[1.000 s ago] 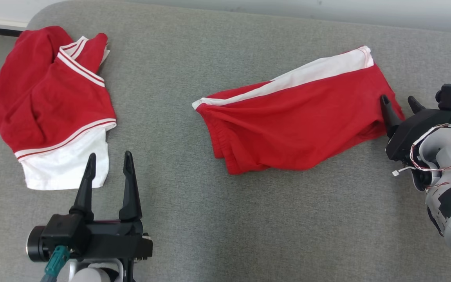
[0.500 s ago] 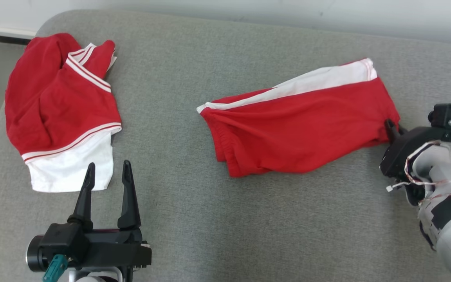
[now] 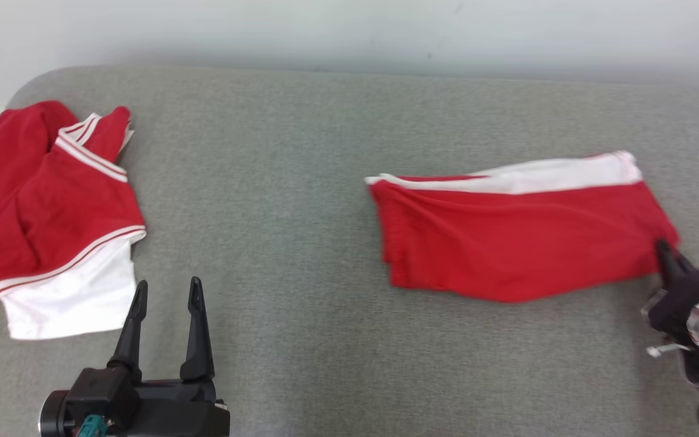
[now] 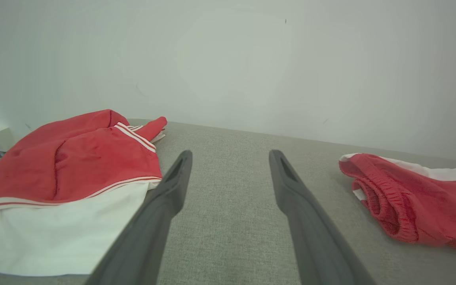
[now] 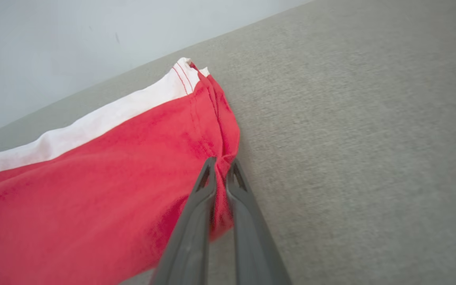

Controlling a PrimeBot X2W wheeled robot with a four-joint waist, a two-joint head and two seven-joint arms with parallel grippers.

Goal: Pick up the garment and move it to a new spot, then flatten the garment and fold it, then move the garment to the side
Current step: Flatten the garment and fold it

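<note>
Grey woven cushion [image 3: 301, 273] across the whole foreground, with a plain pale wall [image 3: 349, 30] behind its far edge.

On the right half, lying flat and folded over on itself: red garment [image 3: 519, 243], with a white band [image 3: 537, 180] along its far long edge. Gathered elastic waist end [image 4: 378, 198] turned toward the middle of the cushion, its layers stacked there as seen from the left wrist. Hem end toward the robot's right.

Right gripper [image 5: 222, 163] pressed together on the near corner of that hem. Red cloth pinched between the two dark fingers and bunched into small creases just ahead of the tips. Pinched corner raised a little off the cushion, shadow beneath it; rest of the garment resting on the fabric. Blurred wrist and loose wiring of that arm at the lower right of the head view.

Well apart, at the far left of the cushion: second red piece of clothing [image 3: 52, 224], rumpled, trimmed with thin white and red stripes, and ending in a white panel at its near end.

Left gripper [image 3: 168, 283] held well above the cushion at the near left, fingers spread wide and pointing away from the robot, bare cushion between them. Its outer fingertip just beside the white panel in the head view, but well above it and not touching.
</note>
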